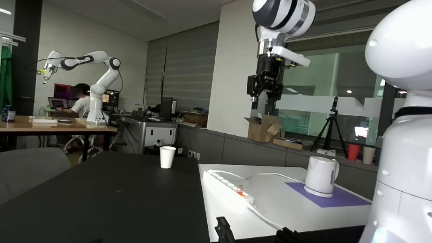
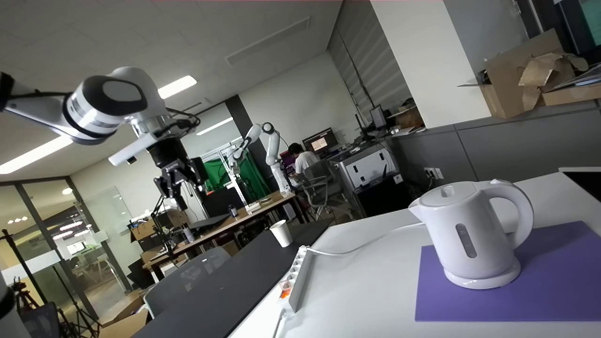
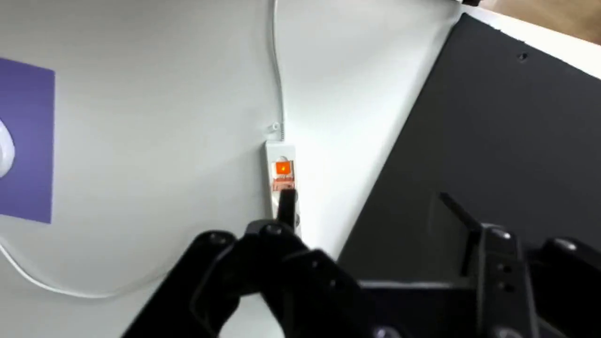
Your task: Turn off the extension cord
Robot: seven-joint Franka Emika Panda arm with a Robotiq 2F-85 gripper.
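The extension cord is a long white power strip, seen in both exterior views [image 1: 219,186] [image 2: 296,281] and in the wrist view [image 3: 273,149]. It lies on the white table near the edge of the black surface. Its orange switch [image 3: 283,167] looks lit, with a clear reddish flap beside it. The switch also shows in both exterior views [image 1: 242,193] [image 2: 285,293]. My gripper [image 1: 262,105] is open and empty, high above the tables; it also shows in an exterior view [image 2: 191,196]. In the wrist view my gripper [image 3: 365,195] has its left finger covering part of the strip.
A white kettle [image 1: 320,175] stands on a purple mat [image 1: 337,202] on the white table; both also show in an exterior view [image 2: 469,234]. A white paper cup [image 1: 167,157] stands on the black surface [image 1: 111,199]. White cables [image 3: 277,70] run from the strip.
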